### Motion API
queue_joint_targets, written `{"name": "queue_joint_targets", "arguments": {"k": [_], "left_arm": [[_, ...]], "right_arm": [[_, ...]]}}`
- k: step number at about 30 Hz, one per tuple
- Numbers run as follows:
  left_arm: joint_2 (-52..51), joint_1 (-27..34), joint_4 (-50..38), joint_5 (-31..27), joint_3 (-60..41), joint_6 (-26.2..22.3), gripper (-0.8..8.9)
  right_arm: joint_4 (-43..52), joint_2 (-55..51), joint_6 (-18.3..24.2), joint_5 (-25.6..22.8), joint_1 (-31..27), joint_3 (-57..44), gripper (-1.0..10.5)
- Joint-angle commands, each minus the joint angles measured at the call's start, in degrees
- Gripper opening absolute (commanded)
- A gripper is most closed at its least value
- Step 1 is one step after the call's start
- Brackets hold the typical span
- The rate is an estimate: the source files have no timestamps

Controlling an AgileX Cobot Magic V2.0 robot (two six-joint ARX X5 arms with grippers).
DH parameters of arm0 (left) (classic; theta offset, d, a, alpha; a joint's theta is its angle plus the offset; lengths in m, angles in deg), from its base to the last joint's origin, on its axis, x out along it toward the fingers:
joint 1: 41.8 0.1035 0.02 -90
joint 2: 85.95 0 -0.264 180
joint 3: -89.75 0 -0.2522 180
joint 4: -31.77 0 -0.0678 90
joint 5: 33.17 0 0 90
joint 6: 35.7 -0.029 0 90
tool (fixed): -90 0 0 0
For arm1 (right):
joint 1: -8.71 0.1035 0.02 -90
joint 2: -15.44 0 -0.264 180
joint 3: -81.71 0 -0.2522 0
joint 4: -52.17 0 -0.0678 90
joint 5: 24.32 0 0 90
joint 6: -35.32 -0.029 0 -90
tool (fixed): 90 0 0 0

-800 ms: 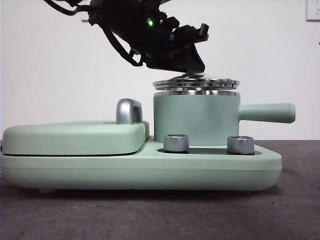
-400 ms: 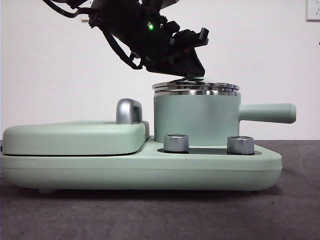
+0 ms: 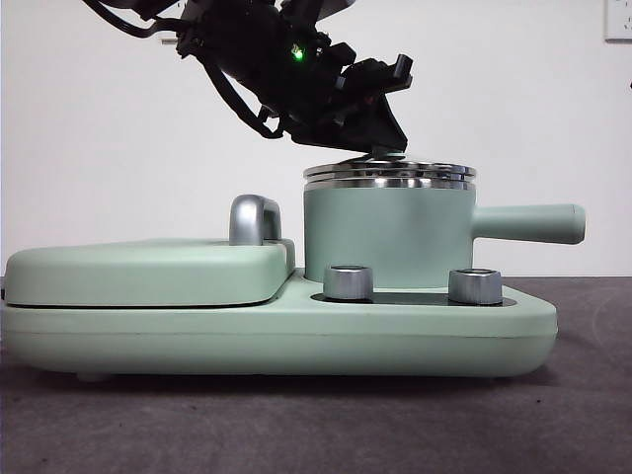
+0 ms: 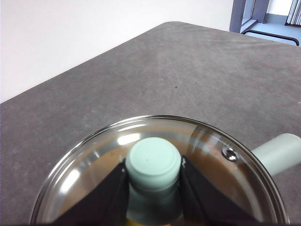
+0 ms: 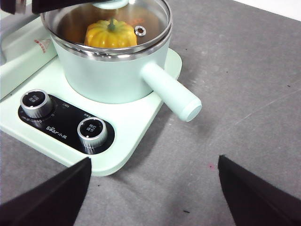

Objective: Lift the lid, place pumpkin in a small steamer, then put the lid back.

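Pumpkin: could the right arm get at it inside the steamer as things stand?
Probably not. The pumpkin sits in the small steamer under the glass lid, and the left gripper is clamped on the lid's knob. The right gripper is open, off to the side.

Setting reads as a lab test bench: bare dark grey table (image 4: 197, 80) against plain white wall (image 3: 513, 109); wall outlet plate (image 3: 619, 20) above the table; no household furnishings.
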Motion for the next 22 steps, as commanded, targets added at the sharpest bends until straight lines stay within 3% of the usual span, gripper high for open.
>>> {"name": "queue_joint_targets", "arguments": {"k": [1, 12, 22], "left_arm": [[1.46, -0.20, -0.42, 0.20, 1.46, -0.37, 0.16], [1.46, 0.20, 2.05, -1.64, 1.46, -0.39, 0.16], [1.60, 0.17, -0.94, 0.94, 1.46, -0.94, 0.16]], "right_arm": [[0.17, 0.15, -1.05, -0.07, 0.35, 0.26, 4.1], [0.17, 0.15, -1.05, -0.07, 0.35, 0.26, 4.1], [0.15, 0.15, -1.03, -0.07, 0.35, 0.26, 4.1]]}}
